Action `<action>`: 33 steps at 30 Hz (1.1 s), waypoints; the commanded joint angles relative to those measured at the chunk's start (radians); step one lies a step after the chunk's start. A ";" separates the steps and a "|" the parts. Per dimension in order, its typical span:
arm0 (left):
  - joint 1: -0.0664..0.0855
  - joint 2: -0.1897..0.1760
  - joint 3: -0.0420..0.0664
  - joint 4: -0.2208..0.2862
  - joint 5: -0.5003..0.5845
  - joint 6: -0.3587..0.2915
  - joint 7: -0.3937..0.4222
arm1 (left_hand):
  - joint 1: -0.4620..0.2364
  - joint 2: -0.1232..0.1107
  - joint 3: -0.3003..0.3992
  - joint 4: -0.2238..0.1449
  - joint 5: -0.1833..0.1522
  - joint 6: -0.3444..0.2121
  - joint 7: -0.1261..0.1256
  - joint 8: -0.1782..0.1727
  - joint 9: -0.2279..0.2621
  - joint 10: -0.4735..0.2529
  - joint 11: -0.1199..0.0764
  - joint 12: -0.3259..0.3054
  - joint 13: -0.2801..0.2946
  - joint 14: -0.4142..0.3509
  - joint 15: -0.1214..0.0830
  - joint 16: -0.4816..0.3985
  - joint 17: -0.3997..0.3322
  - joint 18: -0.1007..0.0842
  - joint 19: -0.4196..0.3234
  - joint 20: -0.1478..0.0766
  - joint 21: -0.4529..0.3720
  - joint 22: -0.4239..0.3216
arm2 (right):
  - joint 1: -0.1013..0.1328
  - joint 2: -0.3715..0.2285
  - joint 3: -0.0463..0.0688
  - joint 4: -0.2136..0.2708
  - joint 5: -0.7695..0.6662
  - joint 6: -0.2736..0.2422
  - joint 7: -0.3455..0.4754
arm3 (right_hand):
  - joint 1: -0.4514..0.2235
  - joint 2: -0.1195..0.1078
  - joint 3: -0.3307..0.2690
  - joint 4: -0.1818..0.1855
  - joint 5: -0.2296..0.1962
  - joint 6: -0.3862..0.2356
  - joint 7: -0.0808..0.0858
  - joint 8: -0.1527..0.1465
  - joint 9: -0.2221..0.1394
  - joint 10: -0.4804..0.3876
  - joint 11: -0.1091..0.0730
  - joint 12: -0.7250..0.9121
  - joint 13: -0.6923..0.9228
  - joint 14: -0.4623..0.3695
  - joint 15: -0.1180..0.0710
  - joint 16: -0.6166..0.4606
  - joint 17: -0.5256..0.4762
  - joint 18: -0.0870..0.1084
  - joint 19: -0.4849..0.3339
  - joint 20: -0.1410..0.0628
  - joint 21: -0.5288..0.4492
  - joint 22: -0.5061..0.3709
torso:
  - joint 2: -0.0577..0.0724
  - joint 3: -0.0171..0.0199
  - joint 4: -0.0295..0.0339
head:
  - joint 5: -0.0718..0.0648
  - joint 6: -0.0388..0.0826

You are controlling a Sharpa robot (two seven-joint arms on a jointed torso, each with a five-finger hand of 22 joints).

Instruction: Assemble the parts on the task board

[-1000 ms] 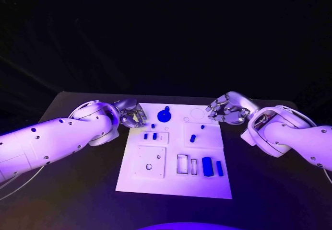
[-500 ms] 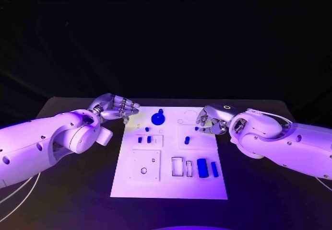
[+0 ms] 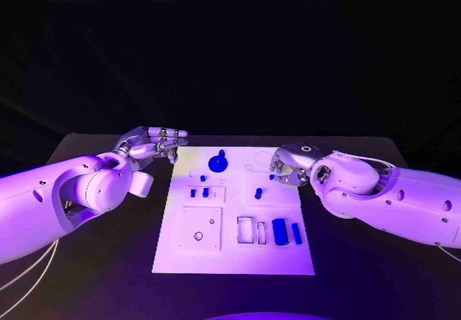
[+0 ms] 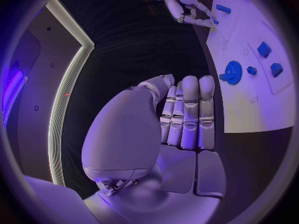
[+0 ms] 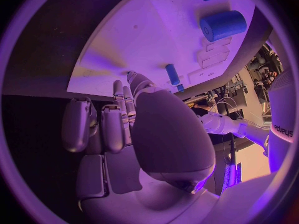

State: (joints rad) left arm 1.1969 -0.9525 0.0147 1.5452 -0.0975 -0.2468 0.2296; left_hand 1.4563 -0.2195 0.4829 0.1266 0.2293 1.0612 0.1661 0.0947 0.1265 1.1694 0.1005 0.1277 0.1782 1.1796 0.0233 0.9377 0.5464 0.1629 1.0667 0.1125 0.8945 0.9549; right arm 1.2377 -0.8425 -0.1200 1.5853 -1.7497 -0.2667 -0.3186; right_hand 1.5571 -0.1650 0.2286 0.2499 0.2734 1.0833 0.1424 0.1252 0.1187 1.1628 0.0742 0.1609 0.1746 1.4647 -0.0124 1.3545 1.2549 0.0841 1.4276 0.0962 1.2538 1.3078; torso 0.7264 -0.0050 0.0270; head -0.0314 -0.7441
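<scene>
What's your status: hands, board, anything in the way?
Left hand open, off the task board's far left corner, holding nothing. Right hand at the board's right edge by a small blue peg; grip unclear. Blue gear untouched. Nothing obstructing.

The left hand (image 3: 154, 142) hovers with its fingers (image 4: 189, 109) straight and held together, empty; the right hand (image 3: 288, 166) hangs with fingers (image 5: 118, 122) curled, holding nothing.

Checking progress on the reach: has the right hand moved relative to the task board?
Yes. The right hand has come inward over the task board's right edge, near a small blue peg.
</scene>
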 commanded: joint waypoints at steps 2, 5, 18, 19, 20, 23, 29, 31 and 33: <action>0.001 0.000 0.000 0.006 0.044 0.028 0.034 | 0.002 0.008 -0.006 -0.001 -0.004 -0.003 0.004 -0.001 -0.002 -0.003 -0.001 0.006 0.002 -0.007 -0.002 -0.003 -0.002 0.008 -0.008 0.001 -0.007 -0.004 | -0.004 0.008 0.000 -0.006 -0.034 0.024 -0.012 | 0.003 -0.003 0.022 -0.002 0.003 0.013 -0.001 -0.006 0.000 0.015 -0.001 -0.007 -0.006 0.047 0.005 0.009 0.003 -0.020 0.009 0.002 0.008 0.120 | -0.001 0.0013 0.0013 | 0.000 -0.004; 0.001 0.000 0.000 0.006 0.044 0.029 0.032 | 0.003 0.008 -0.007 -0.003 -0.004 -0.004 0.005 -0.001 -0.002 -0.004 -0.001 0.007 0.002 -0.007 -0.001 -0.003 -0.002 0.009 -0.008 0.001 -0.009 -0.006 | -0.007 0.012 0.000 -0.010 -0.028 0.029 -0.006 | 0.001 -0.003 0.037 -0.003 0.001 0.018 -0.003 -0.007 0.000 0.021 -0.002 -0.012 -0.012 0.047 0.005 0.011 0.005 -0.020 0.010 0.001 0.012 0.124 | -0.001 0.0014 0.0011 | 0.001 -0.005; 0.001 0.003 0.000 0.003 0.039 0.031 0.019 | 0.012 0.015 -0.013 -0.015 -0.003 -0.008 0.009 -0.001 -0.005 -0.012 0.002 0.014 0.003 -0.011 -0.001 -0.006 -0.009 0.011 -0.014 0.000 -0.026 -0.019 | -0.015 0.034 0.000 -0.036 -0.006 0.028 0.016 | -0.006 -0.001 0.068 -0.006 0.004 0.030 -0.006 -0.010 0.001 0.035 -0.005 -0.021 -0.022 0.047 0.003 0.015 0.007 -0.021 0.010 -0.001 0.015 0.128 | -0.001 0.0017 0.0004 | 0.000 -0.005; 0.001 0.003 0.000 0.003 0.039 0.031 0.019 | 0.012 0.015 -0.013 -0.015 -0.003 -0.009 0.009 -0.001 -0.005 -0.012 0.002 0.014 0.003 -0.011 -0.001 -0.006 -0.009 0.011 -0.015 0.000 -0.026 -0.019 | -0.016 0.036 0.000 -0.038 -0.005 0.029 0.018 | -0.006 0.000 0.071 -0.006 0.004 0.031 -0.006 -0.011 0.001 0.036 -0.005 -0.022 -0.023 0.047 0.002 0.015 0.007 -0.021 0.010 -0.001 0.015 0.129 | -0.001 0.0014 0.0004 | -0.001 -0.005; 0.001 0.003 0.000 0.003 0.038 0.031 0.018 | 0.012 0.015 -0.013 -0.015 -0.003 -0.009 0.009 -0.001 -0.005 -0.012 0.002 0.014 0.003 -0.011 -0.001 -0.006 -0.009 0.011 -0.015 0.000 -0.026 -0.019 | -0.017 0.038 0.000 -0.040 -0.004 0.029 0.019 | -0.006 0.000 0.073 -0.007 0.004 0.031 -0.006 -0.011 0.001 0.036 -0.006 -0.023 -0.023 0.047 0.002 0.015 0.007 -0.021 0.010 -0.001 0.015 0.129 | 0.000 0.0016 0.0003 | -0.001 -0.004; 0.001 0.004 0.000 0.004 0.036 0.034 0.016 | 0.013 0.016 -0.014 -0.017 -0.003 -0.009 0.009 -0.001 -0.006 -0.013 0.002 0.016 0.003 -0.010 -0.001 -0.006 -0.010 0.010 -0.009 0.000 -0.020 -0.014 | -0.021 0.045 0.000 -0.047 -0.001 0.030 0.024 | -0.007 0.000 0.076 -0.007 0.004 0.032 -0.006 -0.011 0.001 0.037 -0.006 -0.024 -0.024 0.047 0.002 0.016 0.007 -0.020 0.010 -0.001 0.015 0.129 | 0.000 0.0016 0.0003 | -0.001 -0.006; 0.001 0.003 0.000 0.005 0.034 0.038 0.011 | 0.014 0.017 -0.015 -0.018 -0.003 -0.009 0.010 -0.001 -0.006 -0.014 0.002 0.017 0.004 -0.009 -0.001 -0.005 -0.010 0.009 -0.007 0.000 -0.019 -0.013 | -0.027 0.051 0.000 -0.053 0.008 0.036 0.030 | -0.009 0.000 0.081 -0.008 0.003 0.033 -0.006 -0.012 0.001 0.038 -0.005 -0.026 -0.026 0.047 0.002 0.016 0.007 -0.020 0.009 -0.001 0.015 0.129 | 0.000 0.0013 0.0015 | 0.000 -0.009; 0.001 0.003 0.000 0.005 0.033 0.038 0.010 | 0.015 0.018 -0.016 -0.020 -0.003 -0.009 0.010 -0.001 -0.006 -0.014 0.002 0.018 0.004 -0.007 -0.001 -0.004 -0.010 0.010 -0.009 0.000 -0.022 -0.015 | -0.028 0.053 0.000 -0.054 0.010 0.039 0.031 | -0.011 0.001 0.086 -0.009 0.003 0.035 -0.007 -0.012 0.001 0.041 -0.006 -0.027 -0.027 0.047 0.002 0.017 0.008 -0.021 0.010 -0.002 0.016 0.130 | -0.001 0.0009 0.0016 | 0.002 -0.010; 0.001 0.003 0.000 0.004 0.033 0.039 0.009 | 0.015 0.018 -0.016 -0.020 -0.003 -0.009 0.010 -0.001 -0.006 -0.014 0.002 0.018 0.004 -0.007 -0.001 -0.004 -0.010 0.010 -0.009 0.000 -0.022 -0.015 | -0.029 0.053 0.000 -0.055 0.011 0.040 0.031 | -0.012 0.002 0.094 -0.012 0.004 0.041 -0.008 -0.012 0.003 0.046 -0.007 -0.028 -0.029 0.047 0.001 0.018 0.008 -0.021 0.010 -0.002 0.018 0.132 | -0.001 0.0009 0.0008 | 0.003 -0.012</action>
State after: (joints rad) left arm 1.1972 -0.9511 0.0146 1.5473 -0.0655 -0.2280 0.2373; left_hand 1.4694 -0.2065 0.4691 0.1128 0.2293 1.0536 0.1729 0.0947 0.1210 1.1624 0.1003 0.1428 0.1809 1.1760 0.0200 0.9377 0.5376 0.1629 1.0596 0.1125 0.8713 0.9404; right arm 1.2161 -0.7927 -0.1155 1.5315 -1.7456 -0.2552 -0.3027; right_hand 1.5569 -0.1647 0.3175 0.2361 0.2731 1.1200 0.1345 0.1175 0.1204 1.2039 0.0654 0.1341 0.1445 1.4647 -0.0125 1.3657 1.2622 0.0789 1.4346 0.0964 1.2684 1.3076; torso 0.7259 -0.0035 0.0280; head -0.0301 -0.7544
